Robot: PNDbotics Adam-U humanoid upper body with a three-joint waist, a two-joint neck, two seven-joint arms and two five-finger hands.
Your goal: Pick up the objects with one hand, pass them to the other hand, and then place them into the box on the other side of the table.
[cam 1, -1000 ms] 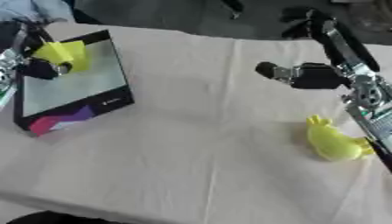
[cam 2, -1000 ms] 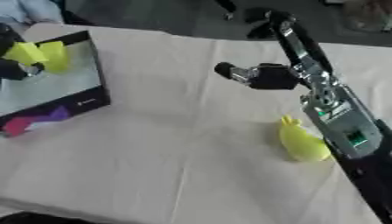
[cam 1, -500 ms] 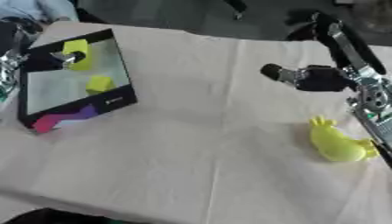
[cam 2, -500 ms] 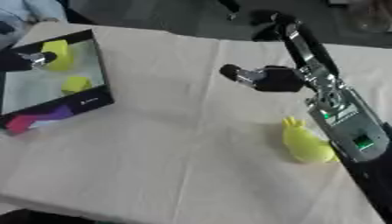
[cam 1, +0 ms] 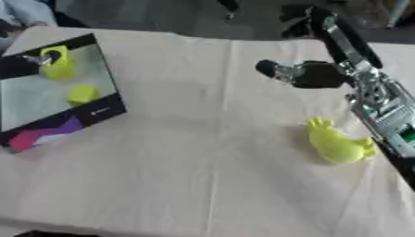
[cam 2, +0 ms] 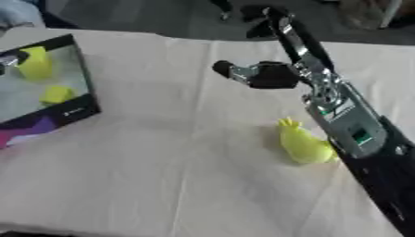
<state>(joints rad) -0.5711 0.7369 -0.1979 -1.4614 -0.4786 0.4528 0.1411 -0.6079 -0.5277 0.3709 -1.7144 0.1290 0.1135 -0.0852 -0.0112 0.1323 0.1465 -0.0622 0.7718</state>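
One yellow toy (cam 1: 338, 144) left on the cloth, lying just beside the right forearm and nearer the body than the right hand (cam 1: 312, 74), open and empty; left hand (cam 1: 26, 63) at the box (cam 1: 96, 114), grip undeterminable.

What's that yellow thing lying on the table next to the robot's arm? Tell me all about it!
The yellow toy looks like a soft, smooth, rubbery figure, bright yellow all over, perhaps a duck, though that is hard to tell. It has a plump rounded body and small nubs sticking up at its far end. It lies on the cloth-covered table, right beside the robot's right arm. No hand holds it.
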